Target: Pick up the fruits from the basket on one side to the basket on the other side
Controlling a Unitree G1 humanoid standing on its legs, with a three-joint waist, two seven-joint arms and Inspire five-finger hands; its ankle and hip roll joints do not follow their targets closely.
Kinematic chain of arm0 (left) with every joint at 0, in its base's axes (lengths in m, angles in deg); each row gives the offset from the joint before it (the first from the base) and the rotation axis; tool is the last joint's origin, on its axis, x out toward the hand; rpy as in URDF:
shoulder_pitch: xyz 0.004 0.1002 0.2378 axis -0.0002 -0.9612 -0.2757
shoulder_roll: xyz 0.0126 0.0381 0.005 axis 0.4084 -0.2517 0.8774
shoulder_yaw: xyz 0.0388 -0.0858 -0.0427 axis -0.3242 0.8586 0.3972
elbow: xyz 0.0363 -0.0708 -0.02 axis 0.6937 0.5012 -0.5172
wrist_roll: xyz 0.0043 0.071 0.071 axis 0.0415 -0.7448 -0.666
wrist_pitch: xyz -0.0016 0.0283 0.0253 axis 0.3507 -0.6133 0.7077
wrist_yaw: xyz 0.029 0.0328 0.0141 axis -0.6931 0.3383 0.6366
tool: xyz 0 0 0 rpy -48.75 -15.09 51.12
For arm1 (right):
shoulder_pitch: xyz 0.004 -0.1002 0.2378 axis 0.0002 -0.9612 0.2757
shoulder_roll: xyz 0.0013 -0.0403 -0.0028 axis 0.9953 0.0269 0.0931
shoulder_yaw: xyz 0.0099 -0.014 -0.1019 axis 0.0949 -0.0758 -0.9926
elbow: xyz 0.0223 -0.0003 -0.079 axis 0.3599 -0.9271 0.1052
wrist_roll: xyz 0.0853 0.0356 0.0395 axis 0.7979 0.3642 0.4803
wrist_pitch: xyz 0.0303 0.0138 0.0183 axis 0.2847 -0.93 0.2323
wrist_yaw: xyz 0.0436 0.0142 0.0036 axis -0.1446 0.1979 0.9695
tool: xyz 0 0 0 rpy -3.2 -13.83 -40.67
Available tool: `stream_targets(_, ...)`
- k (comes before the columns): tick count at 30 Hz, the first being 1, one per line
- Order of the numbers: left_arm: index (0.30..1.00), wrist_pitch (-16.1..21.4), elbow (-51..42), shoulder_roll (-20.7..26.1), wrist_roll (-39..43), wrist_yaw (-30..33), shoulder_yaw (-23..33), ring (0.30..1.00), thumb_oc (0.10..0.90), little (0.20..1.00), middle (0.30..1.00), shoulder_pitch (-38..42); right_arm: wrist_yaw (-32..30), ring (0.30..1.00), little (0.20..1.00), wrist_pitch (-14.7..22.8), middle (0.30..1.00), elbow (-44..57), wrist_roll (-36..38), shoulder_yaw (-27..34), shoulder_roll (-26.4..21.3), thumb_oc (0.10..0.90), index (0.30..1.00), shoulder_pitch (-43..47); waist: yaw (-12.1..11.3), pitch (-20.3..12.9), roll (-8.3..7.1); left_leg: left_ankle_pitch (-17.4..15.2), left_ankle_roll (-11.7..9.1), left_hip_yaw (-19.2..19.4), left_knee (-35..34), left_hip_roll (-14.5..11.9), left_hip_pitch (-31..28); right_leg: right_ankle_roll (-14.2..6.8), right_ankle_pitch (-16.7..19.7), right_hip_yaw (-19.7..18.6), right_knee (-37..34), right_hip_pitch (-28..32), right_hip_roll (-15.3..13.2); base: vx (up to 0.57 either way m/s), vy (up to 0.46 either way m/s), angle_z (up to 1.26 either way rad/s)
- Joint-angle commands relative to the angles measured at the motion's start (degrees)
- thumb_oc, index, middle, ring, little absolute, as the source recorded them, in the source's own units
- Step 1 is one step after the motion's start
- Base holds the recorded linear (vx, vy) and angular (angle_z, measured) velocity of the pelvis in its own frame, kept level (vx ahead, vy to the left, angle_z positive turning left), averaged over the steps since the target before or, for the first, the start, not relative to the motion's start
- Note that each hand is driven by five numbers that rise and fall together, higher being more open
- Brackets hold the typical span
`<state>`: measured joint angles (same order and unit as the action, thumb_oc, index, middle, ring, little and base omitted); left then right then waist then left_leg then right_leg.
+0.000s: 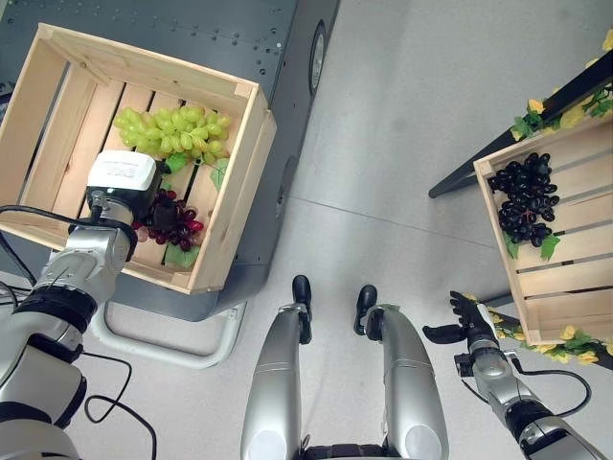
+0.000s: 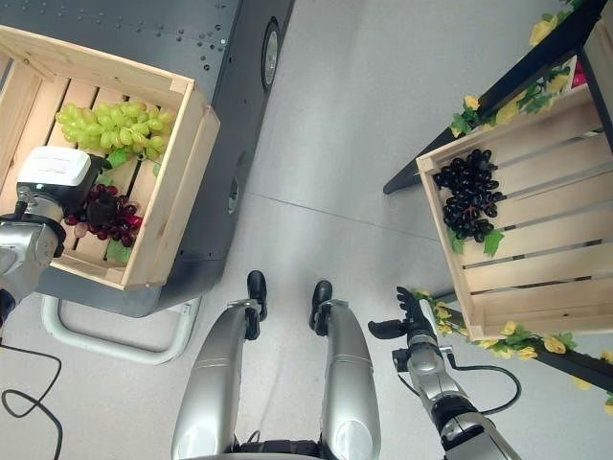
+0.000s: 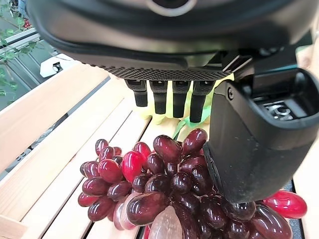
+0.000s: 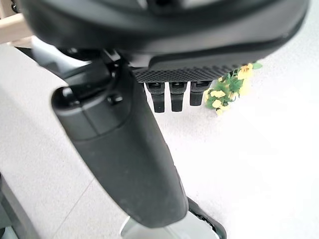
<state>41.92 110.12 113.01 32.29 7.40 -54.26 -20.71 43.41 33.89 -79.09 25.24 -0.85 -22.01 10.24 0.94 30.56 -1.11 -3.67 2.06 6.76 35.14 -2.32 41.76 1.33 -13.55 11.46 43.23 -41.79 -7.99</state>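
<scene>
The robot's left hand [image 1: 161, 213] reaches down into the wooden crate [image 1: 241, 163] on its left side, poised over a bunch of red grapes [image 1: 180, 228] that lies on the slats near the crate's front right corner. In the left wrist view the fingers [image 3: 160, 94] hang straight and relaxed above the fruit while the thumb [image 3: 251, 144] rests against the bunch [image 3: 164, 186], the hand spread and gripping nothing. A bunch of green grapes [image 1: 175, 131] lies on the slats toward the crate's back edge, just beyond the red one. On the robot's right, a second wooden crate [image 2: 458, 278] trimmed with yellow flowers and leaves [image 2: 522, 338] holds a bunch of black grapes [image 2: 467, 194] near its back left corner. The right hand [image 2: 410, 321] hangs over the grey floor [image 1: 402, 144] just beside that crate's front left corner, fingers straight and empty
</scene>
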Motion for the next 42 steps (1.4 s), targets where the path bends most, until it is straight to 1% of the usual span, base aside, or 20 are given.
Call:
stream_targets(1,0.900,-3.13,-0.42,6.94,-3.35,0.28,4.33,0.900,0.800,0.900,0.900,-0.36,-1.05,0.900,0.900,2.06,0.900,1.80,1.97,2.30,-4.73,0.800,0.900,-3.25,-0.51,-0.77,1.58,-6.30,1.08,1.94,3.73,-0.17,-3.37,-0.34,3.10,0.20,-3.01,4.98,-0.38,0.04,-0.053,0.04)
stream_targets(4,0.900,-4.70,-0.72,7.04,-3.77,-4.00,3.12,0.900,0.800,0.900,0.900,0.79,-0.67,0.900,0.900,2.57,0.900,2.31,2.09,2.13,-4.42,0.800,0.900,-3.49,-0.54,-0.77,1.37,-6.28,1.09,1.70,3.96,-0.16,-2.99,-0.38,3.18,0.34,-2.93,4.73,-0.50,0.02,-0.025,0.03)
stream_targets(6,0.900,-5.90,-0.57,7.32,-4.20,-7.92,1.79,0.900,0.800,0.900,0.900,1.87,-0.28,0.900,0.900,2.71,0.900,2.54,2.35,2.14,-4.32,0.800,0.900,-3.41,-0.62,-0.77,1.10,-6.06,1.09,1.56,3.69,-0.17,-2.84,-0.49,3.53,0.44,-3.20,4.52,-0.46,0.01,-0.033,0.00)
stream_targets(7,0.900,-6.03,-0.58,7.31,-4.21,-8.00,1.80,0.900,0.800,0.900,0.900,1.85,-0.27,0.900,0.900,2.69,0.900,2.58,2.36,2.13,-4.30,0.800,0.900,-3.40,-0.63,-0.77,1.07,-6.03,1.09,1.55,3.64,-0.17,-2.86,-0.50,3.55,0.45,-3.24,4.54,-0.45,0.01,-0.034,0.00)
stream_targets(9,0.900,-8.37,-0.14,7.05,-4.89,-7.90,2.31,0.900,0.800,0.900,0.900,1.70,-0.22,0.900,0.900,1.96,0.900,3.16,2.75,1.71,-4.08,0.800,0.900,-3.21,-0.68,-0.77,0.72,-5.86,1.20,1.51,3.29,-0.26,-2.99,-0.52,3.71,0.48,-3.63,4.67,-0.23,0.00,0.000,0.00)
stream_targets(12,0.900,-8.42,1.29,7.41,-5.47,-5.99,2.07,0.900,0.800,0.900,0.900,2.86,0.46,0.900,0.900,1.91,0.900,2.70,2.64,1.52,-3.91,0.800,0.900,-3.57,-0.56,-0.77,0.59,-6.20,1.30,1.68,3.43,-0.50,-3.45,-0.59,3.61,0.41,-3.78,5.13,-0.22,0.00,0.000,0.00)
stream_targets(14,0.900,-8.27,1.55,7.86,-5.50,-6.67,1.12,0.900,0.800,0.900,0.900,4.03,0.76,0.900,0.900,2.13,0.900,2.25,2.60,1.47,-3.71,0.800,0.900,-3.79,-0.53,-0.77,0.59,-6.11,1.36,1.67,3.22,-0.47,-3.72,-0.66,3.71,0.43,-3.89,5.37,-0.24,0.00,0.000,0.00)
stream_targets(15,0.900,-8.17,1.51,8.18,-5.48,-8.16,0.52,0.900,0.800,0.900,0.900,5.07,1.03,0.900,0.900,2.09,0.900,1.81,2.69,1.47,-3.48,0.800,0.900,-3.77,-0.58,-0.77,0.69,-5.86,1.42,1.65,2.81,-0.33,-4.01,-0.74,3.94,0.52,-4.18,5.64,-0.30,0.00,-0.031,0.03)
stream_targets(16,0.900,-8.47,1.38,8.30,-5.42,-8.65,0.40,0.900,0.800,0.900,0.900,5.30,1.12,0.900,0.900,1.99,0.900,1.69,2.73,1.45,-3.44,0.800,0.900,-3.74,-0.62,-0.77,0.76,-5.80,1.40,1.67,2.66,-0.27,-4.16,-0.77,3.99,0.53,-4.29,5.76,-0.34,0.01,-0.023,0.06)
stream_targets(17,0.900,-9.37,0.68,8.61,-3.57,-8.70,0.01,0.900,0.800,0.900,0.900,5.65,1.00,0.900,0.900,1.99,0.900,1.30,2.78,1.16,-3.33,0.800,0.900,-3.78,-0.76,-0.77,1.00,-5.77,1.35,1.71,2.21,-0.13,-4.87,-0.89,4.00,0.48,-4.53,6.31,-0.43,0.01,-0.008,0.07)
stream_targets(19,0.900,-9.92,-0.60,9.06,-2.50,-5.10,0.65,0.900,0.800,0.900,0.900,5.81,0.88,0.900,0.900,1.89,0.900,1.07,2.82,1.23,-3.17,0.800,0.900,-3.88,-1.09,-0.77,1.32,-5.65,1.39,1.70,1.59,0.13,-5.97,-1.02,4.05,0.59,-4.78,7.14,-0.68,0.02,-0.013,0.08)
stream_targets(23,0.900,-9.31,-2.46,10.85,-1.49,0.99,2.27,0.900,0.800,0.900,0.900,6.42,0.72,0.900,0.900,2.36,0.900,1.38,2.73,1.66,-2.45,0.800,0.900,-4.53,-1.49,-0.77,1.85,-5.45,1.63,1.70,0.08,0.60,-8.34,-1.44,4.22,0.78,-5.52,8.95,-1.07,0.01,-0.026,0.05)
stream_targets(25,0.900,-7.96,-3.33,11.86,-0.71,4.15,3.93,0.900,0.800,0.900,0.900,5.40,0.67,0.900,0.900,2.44,0.900,1.67,3.07,1.89,-1.85,0.800,0.900,-4.87,-1.88,-0.77,2.06,-5.34,1.67,1.49,-0.80,0.86,-9.83,-1.68,4.44,0.85,-6.38,10.38,-1.12,0.01,-0.020,0.02)
stream_targets(26,0.900,-7.95,-3.36,11.90,-0.72,4.14,4.08,0.900,0.800,0.900,0.900,5.35,0.67,0.900,0.900,2.43,0.900,1.67,3.06,1.88,-1.87,0.800,0.900,-4.76,-1.83,-0.77,2.07,-5.18,1.68,1.48,-0.85,0.86,-9.68,-1.64,4.57,0.86,-6.44,10.24,-1.10,0.00,0.000,0.00)
stream_targets(28,0.900,-6.93,-4.61,12.17,-2.32,2.87,5.49,0.900,0.800,0.900,0.900,3.60,0.26,0.900,0.900,1.91,0.900,1.71,3.14,2.19,-1.33,0.800,0.900,-4.98,-2.14,-0.77,2.30,-4.84,1.55,1.26,-2.06,1.19,-11.16,-1.91,4.76,1.05,-7.41,11.64,-1.15,0.00,0.000,0.00)
stream_targets(30,0.900,-6.15,-6.37,12.05,-3.12,2.40,7.81,0.900,0.800,0.900,0.900,0.22,0.15,0.900,0.900,1.84,0.900,0.52,3.12,2.76,-0.67,0.800,0.900,-5.08,-2.55,-0.77,2.69,-4.38,1.65,0.86,-3.75,1.61,-13.03,-2.07,4.99,1.01,-8.39,13.14,-1.12,0.00,0.000,0.00)
stream_targets(33,0.900,-6.05,-7.17,11.79,-3.49,1.83,8.88,0.900,0.800,0.900,0.900,-1.52,0.44,0.900,0.900,1.77,0.900,0.07,2.55,2.95,-0.41,0.800,0.900,-5.16,-2.49,-0.77,2.95,-4.31,1.72,0.80,-4.36,1.76,-14.08,-2.11,4.99,0.99,-8.73,13.99,-1.13,0.00,0.000,0.00)
stream_targets(34,0.900,-5.36,-7.64,11.54,-3.47,2.12,9.62,0.900,0.800,0.900,0.900,-2.62,0.47,0.900,0.900,1.39,0.900,0.07,2.05,2.93,-0.16,0.800,0.900,-5.11,-2.48,-0.77,3.14,-4.23,1.79,0.83,-4.83,1.86,-14.72,-2.12,5.01,0.91,-9.03,14.54,-1.07,0.00,0.000,0.00)
stream_targets(39,0.900,-3.30,-7.86,11.80,-3.06,1.89,10.63,0.900,0.800,0.900,0.900,-3.85,0.69,0.900,0.900,1.01,0.900,0.12,1.81,3.05,-0.19,0.800,0.900,-5.45,-2.32,-0.77,3.27,-4.24,1.82,0.91,-5.17,1.89,-15.47,-2.06,4.95,0.89,-9.42,15.22,-1.05,0.00,0.000,0.00)
stream_targets(42,0.900,-1.97,-8.81,12.09,-2.60,-1.04,10.19,0.900,0.800,0.900,0.900,-3.97,0.41,0.900,0.900,1.15,0.900,0.14,1.75,3.30,-0.20,0.800,0.900,-5.60,-2.41,-0.77,3.23,-4.43,1.97,0.88,-4.92,1.93,-15.09,-2.12,5.03,0.98,-9.33,14.83,-1.06,0.00,0.000,0.00)
